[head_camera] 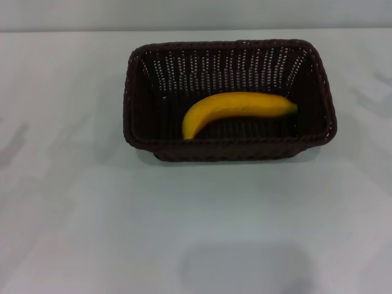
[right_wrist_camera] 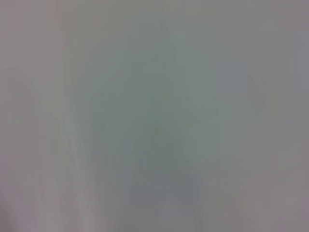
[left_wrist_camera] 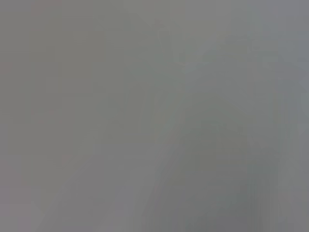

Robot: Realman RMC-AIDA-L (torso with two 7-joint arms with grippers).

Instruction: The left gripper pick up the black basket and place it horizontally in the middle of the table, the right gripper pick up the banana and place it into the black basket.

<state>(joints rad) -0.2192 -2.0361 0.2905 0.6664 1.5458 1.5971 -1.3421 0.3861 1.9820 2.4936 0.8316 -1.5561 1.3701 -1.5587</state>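
The black basket (head_camera: 138, 92) stands on the white table (head_camera: 73, 202), its long side across the head view, a little beyond the table's middle. The yellow banana (head_camera: 236, 109) lies inside the basket on its floor, curved, with one end toward the basket's near wall and its other end toward the right wall. Neither gripper shows in the head view. The left wrist view and the right wrist view show only a plain grey-white surface, with no fingers, basket or banana in them.
The table's far edge (head_camera: 61, 30) runs along the top of the head view. A faint soft shadow (head_camera: 245, 269) lies on the table near the front edge. Bare tabletop lies around the basket on all sides.
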